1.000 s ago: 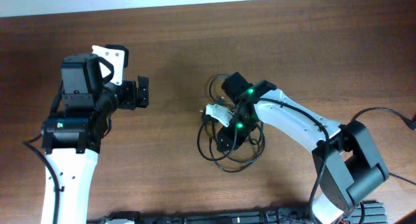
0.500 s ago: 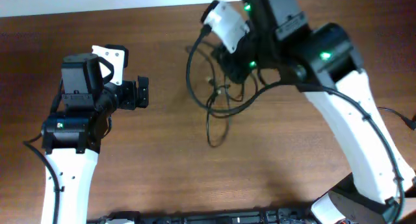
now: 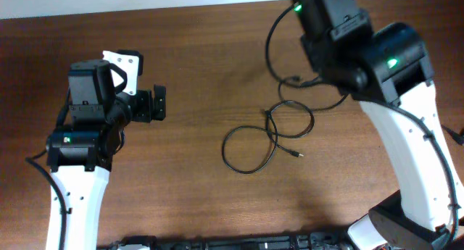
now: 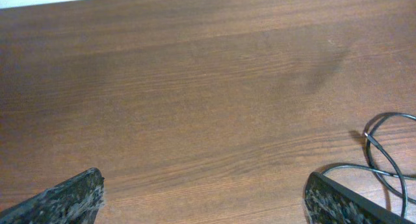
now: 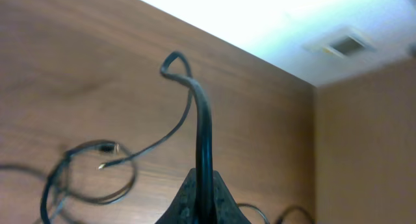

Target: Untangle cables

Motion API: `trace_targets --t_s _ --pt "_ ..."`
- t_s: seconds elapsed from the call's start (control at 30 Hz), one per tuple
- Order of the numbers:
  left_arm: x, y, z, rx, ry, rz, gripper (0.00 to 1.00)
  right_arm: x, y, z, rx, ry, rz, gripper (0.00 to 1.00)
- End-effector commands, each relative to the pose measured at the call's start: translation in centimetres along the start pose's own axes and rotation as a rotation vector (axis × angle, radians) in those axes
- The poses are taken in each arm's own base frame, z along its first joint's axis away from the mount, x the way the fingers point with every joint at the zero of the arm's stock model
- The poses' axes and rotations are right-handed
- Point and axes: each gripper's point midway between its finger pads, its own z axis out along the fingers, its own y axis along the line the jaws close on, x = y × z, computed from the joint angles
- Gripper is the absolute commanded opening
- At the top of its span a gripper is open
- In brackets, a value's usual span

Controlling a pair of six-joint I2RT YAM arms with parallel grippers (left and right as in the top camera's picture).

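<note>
"Cables [image 3: 271, 124], the two thin black flexible cords with small plugs: where do they lie?"

"One lies in loops on the brown wooden table [image 3: 181, 199], about the middle and a little toward its right edge. The other strand [image 5: 204, 133] hangs above the wood toward the far edge."

"Who has it?"

"The right gripper [image 5: 201, 188], pinched tight on that strand and raised high. The left gripper [image 3: 159, 103] hangs near the left edge, jaws spread wide, holding nothing, well apart from the loops."

"Which step, then?"

"Carrying one cord away from the other, I'd say. They look already parted, because the lifted cord hangs clear of the lying one."

"And next?"

"Probably the right gripper should lay the lifted cord down at the right, apart from the other."
</note>
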Motion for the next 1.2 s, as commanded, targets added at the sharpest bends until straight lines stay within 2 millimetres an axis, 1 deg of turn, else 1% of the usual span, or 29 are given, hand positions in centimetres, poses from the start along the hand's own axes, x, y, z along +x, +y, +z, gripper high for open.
trace_targets --t_s 0.0,0.03,0.07,0.1,0.13,0.17,0.2,0.27,0.3,0.37,0.4,0.43,0.47,0.5,0.57,0.6,0.63,0.67,0.7,0.77,0.83,0.87,0.9,0.97,1.0,1.03,1.1,1.13,1.17 --pt "-0.2 0.1 -0.2 0.001 -0.008 -0.008 0.99 0.8 -8.2 2.6 0.224 0.022 0.301 0.04" --pt "-0.2 0.1 -0.2 0.001 -0.008 -0.008 0.99 1.4 -10.9 3.6 0.266 0.031 0.392 0.04" --pt "-0.2 0.1 -0.2 0.001 -0.008 -0.008 0.99 2.6 -14.1 4.8 0.291 0.042 0.499 0.04" --pt "-0.2 0.1 -0.2 0.001 -0.008 -0.008 0.99 3.6 -16.5 6.0 0.291 0.051 0.571 0.04" --pt "-0.2 0.1 -0.2 0.001 -0.008 -0.008 0.99 4.5 -18.4 7.2 0.287 0.06 0.626 0.04" --pt "-0.2 0.1 -0.2 0.001 -0.008 -0.008 0.99 5.7 -20.3 9.0 0.268 0.075 0.688 0.04" --pt "-0.2 0.1 -0.2 0.001 -0.008 -0.008 0.99 6.7 -21.6 10.6 0.247 0.091 0.731 0.04" --pt "-0.2 0.1 -0.2 0.001 -0.008 -0.008 0.99 9.6 -24.1 15.6 0.197 0.141 0.817 0.04" --pt "-0.2 0.1 -0.2 0.001 -0.008 -0.008 0.99 10.9 -24.6 18.0 0.176 0.171 0.843 0.04" --pt "-0.2 0.1 -0.2 0.001 -0.008 -0.008 0.99 13.6 -24.7 21.8 0.159 0.248 0.881 0.04" --pt "-0.2 0.1 -0.2 0.001 -0.008 -0.008 0.99 17.0 -24.8 25.0 0.171 0.344 0.911 0.04" --pt "-0.2 0.1 -0.2 0.001 -0.008 -0.008 0.99 18.8 -24.8 26.2 0.171 0.396 0.924 0.04" --pt "-0.2 0.1 -0.2 0.001 -0.008 -0.008 0.99 20.1 -24.8 26.9 0.172 0.428 0.932 0.04" --pt "-0.2 0.1 -0.2 0.001 -0.008 -0.008 0.99 22.3 -24.7 27.8 0.171 0.491 0.946 0.04" --pt "-0.2 0.1 -0.2 0.001 -0.008 -0.008 0.99 24.9 -24.7 28.0 0.172 0.564 0.969 0.04" --pt "-0.2 0.1 -0.2 0.001 -0.008 -0.008 0.99 26.1 -25.0 27.6 0.175 0.595 0.984 0.04" --pt "-0.2 0.1 -0.2 0.001 -0.008 -0.008 0.99 26.6 -24.5 27.2 0.148 0.625 0.986 0.35" --pt "-0.2 0.1 -0.2 0.001 -0.008 -0.008 0.99 26.8 -23.8 26.9 0.089 0.643 0.939 0.76" --pt "-0.2 0.1 -0.2 0.001 -0.008 -0.008 0.99 26.6 -23.0 26.9 0.03 0.646 0.9 1.0" --pt "-0.2 0.1 -0.2 0.001 -0.008 -0.008 0.99 26.5 -22.2 26.7 -0.013 0.656 0.909 0.99" --pt "-0.2 0.1 -0.2 0.001 -0.008 -0.008 0.99 25.1 -19.8 26.5 -0.194 0.627 0.877 0.99" --pt "-0.2 0.1 -0.2 0.001 -0.008 -0.008 0.99 23.8 -18.1 26.0 -0.32 0.597 0.857 0.99" --pt "-0.2 0.1 -0.2 0.001 -0.008 -0.008 0.99 23.3 -17.7 25.6 -0.334 0.594 0.847 0.99" --pt "-0.2 0.1 -0.2 0.001 -0.008 -0.008 0.99 18.2 -17.0 22.7 -0.316 0.474 0.727 0.99" --pt "-0.2 0.1 -0.2 0.001 -0.008 -0.008 0.99 15.9 -16.1 21.3 -0.312 0.43 0.674 0.99" --pt "-0.2 0.1 -0.2 0.001 -0.008 -0.008 0.99 13.9 -14.3 20.4 -0.34 0.401 0.626 0.99" --pt "-0.2 0.1 -0.2 0.001 -0.008 -0.008 0.99 12.1 -10.7 20.0 -0.408 0.413 0.567 0.99" --pt "-0.2 0.1 -0.2 0.001 -0.008 -0.008 0.99 10.9 -8.7 19.9 -0.446 0.406 0.527 0.99" --pt "-0.2 0.1 -0.2 0.001 -0.008 -0.008 0.99 10.2 -6.7 19.3 -0.479 0.418 0.489 0.99"
